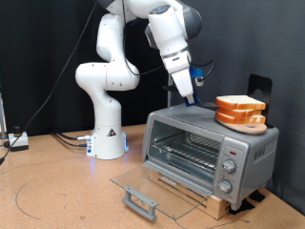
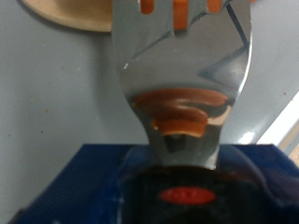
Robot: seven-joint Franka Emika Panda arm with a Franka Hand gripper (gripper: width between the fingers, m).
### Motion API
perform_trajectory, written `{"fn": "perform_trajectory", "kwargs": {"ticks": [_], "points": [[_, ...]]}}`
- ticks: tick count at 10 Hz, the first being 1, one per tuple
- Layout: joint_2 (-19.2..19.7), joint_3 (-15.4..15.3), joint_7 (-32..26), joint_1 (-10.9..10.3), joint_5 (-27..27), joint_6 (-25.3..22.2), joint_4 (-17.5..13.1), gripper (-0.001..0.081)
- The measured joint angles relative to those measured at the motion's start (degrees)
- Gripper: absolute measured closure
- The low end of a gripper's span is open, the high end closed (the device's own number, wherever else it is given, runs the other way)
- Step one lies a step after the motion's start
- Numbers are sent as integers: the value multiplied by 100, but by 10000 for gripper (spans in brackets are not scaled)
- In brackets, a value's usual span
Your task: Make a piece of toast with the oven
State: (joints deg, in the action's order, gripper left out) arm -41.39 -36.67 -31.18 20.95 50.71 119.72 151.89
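Observation:
The silver oven [image 1: 250, 150] stands at the exterior view's right with its glass door [image 1: 143, 183] folded down flat and its grey bar handle [image 1: 140, 200] towards the front. Its wire rack [image 1: 186, 150] looks bare. A pile of bread slices [image 1: 240, 111] lies on the oven's top; the tan edge of the round board under it shows in the wrist view [image 2: 65, 14]. No single slice shows apart from the pile. My gripper [image 1: 188, 96] hangs just above the oven's top, to the exterior view's left of the pile, with its fingers partly open and a metal spatula between them. A shiny metal blade [image 2: 182, 84] fills the wrist view.
The oven rests on a wooden board [image 1: 212, 204]. Its round knobs [image 1: 229, 168] line its right side. The arm's white base [image 1: 107, 138] stands behind at the left, with cables [image 1: 67, 138] on the brown table. A black stand [image 1: 257, 89] rises behind the pile.

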Motion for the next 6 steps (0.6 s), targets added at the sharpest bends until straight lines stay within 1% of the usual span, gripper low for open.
{"fn": "perform_trajectory", "kwargs": {"ticks": [4, 6], "points": [[0, -119, -8, -39, 348, 20, -48, 411], [0, -150, -3, -50, 386, 20, -82, 411]]}}
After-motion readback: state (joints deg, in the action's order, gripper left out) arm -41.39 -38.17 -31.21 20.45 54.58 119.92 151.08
